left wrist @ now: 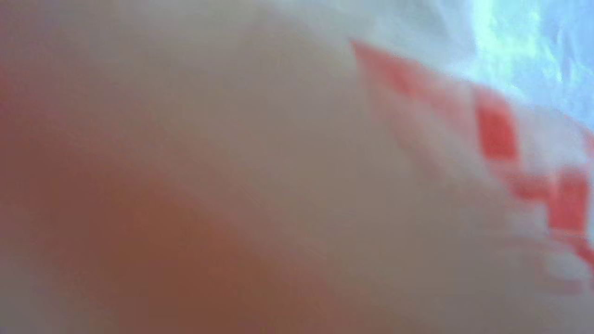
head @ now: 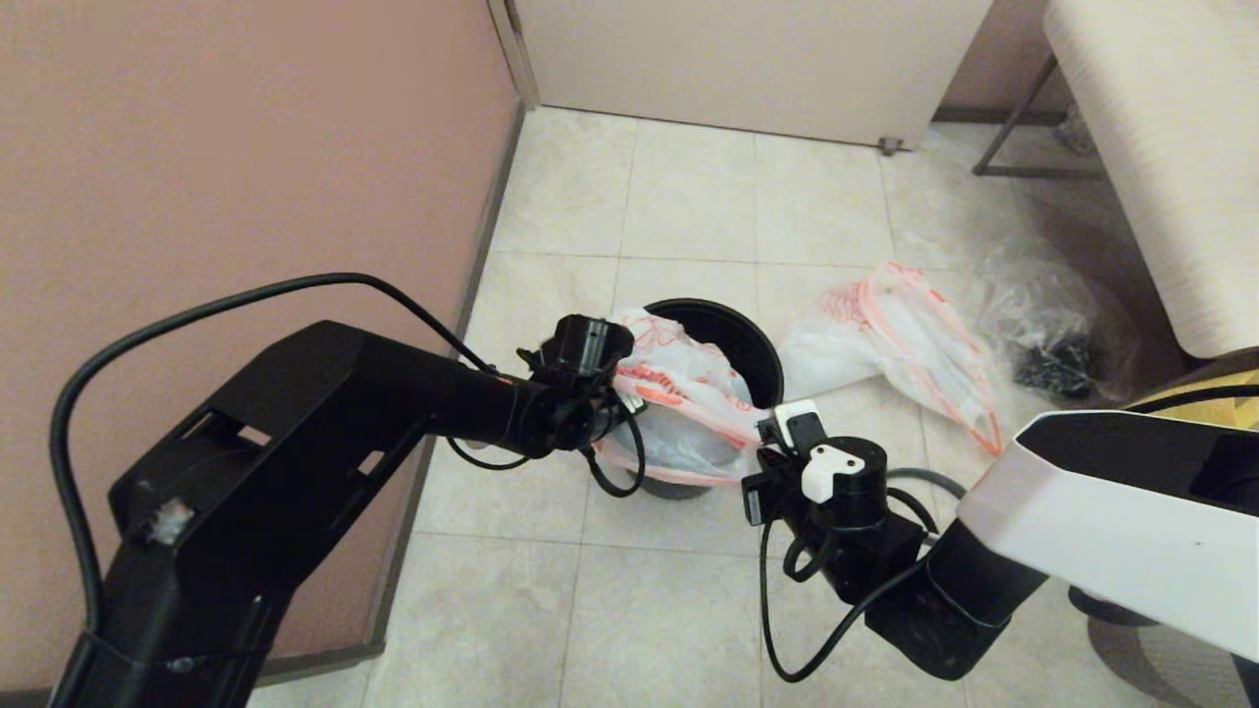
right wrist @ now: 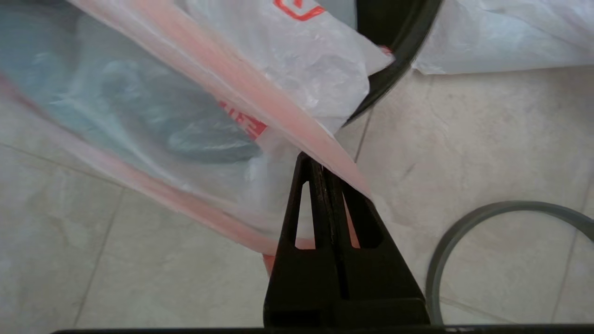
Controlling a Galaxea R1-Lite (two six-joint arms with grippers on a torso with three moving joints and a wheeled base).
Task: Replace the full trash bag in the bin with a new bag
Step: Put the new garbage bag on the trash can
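The black bin (head: 752, 339) stands on the tiled floor. The new bag (head: 679, 393), white with orange lettering, hangs stretched over the bin's near side between my two grippers. My left gripper (head: 626, 395) holds its left edge; the plastic (left wrist: 496, 130) fills the whole left wrist view. At the bag's right corner my right gripper (head: 765, 430) is shut, its jaws (right wrist: 320, 162) pinching the orange edge of the bag (right wrist: 297, 60) beside the bin's rim (right wrist: 399, 51). The full trash bag (head: 885, 344) lies on the floor right of the bin.
The grey hoop (right wrist: 464, 241) lies on the tiles by my right wrist. A clear crinkled bag with black contents (head: 1043, 329) sits further right under a white table (head: 1170, 147). A wall (head: 246, 177) runs along the left and a door (head: 738, 59) closes the back.
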